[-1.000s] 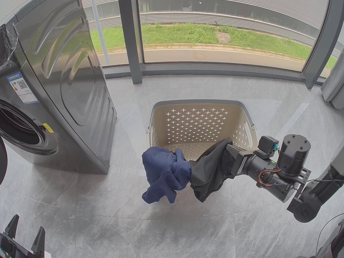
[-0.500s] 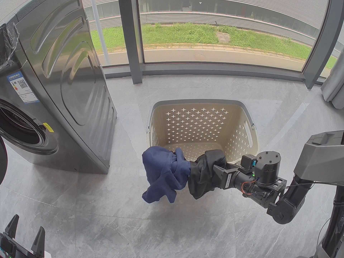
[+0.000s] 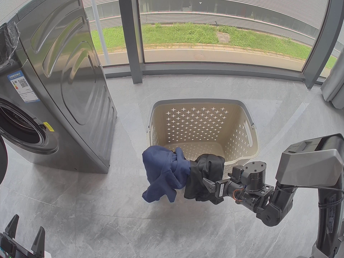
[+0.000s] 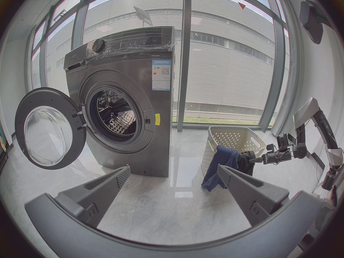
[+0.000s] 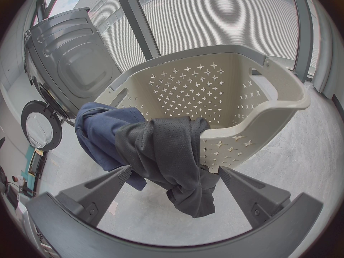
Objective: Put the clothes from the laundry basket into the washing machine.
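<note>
A cream laundry basket [image 3: 200,101] stands on the floor with two garments draped over its near rim. The blue garment [image 3: 163,174] hangs on the left, the black garment [image 3: 204,176] beside it. My right gripper [image 3: 211,190] is open just in front of the black garment, low by the near rim. In the right wrist view the black garment [image 5: 168,151] hangs off the basket rim [image 5: 286,90] ahead of the spread fingers [image 5: 107,183]. My left gripper [image 3: 25,232] is open and holds nothing, low at the near left. The washing machine [image 3: 53,72] stands left, its drum opening [image 4: 114,115] uncovered.
The washer's round door [image 4: 48,128] is swung wide open to the side. A glass window wall [image 3: 215,36] runs behind the basket and a curtain [image 3: 335,86] hangs at the far right. Bare tiled floor [image 3: 118,212] lies between basket and washer.
My right arm dropped and drew back toward the basket's near side. The black garment, stretched out on the gripper before, now bunches over the rim, and the gripper has opened.
</note>
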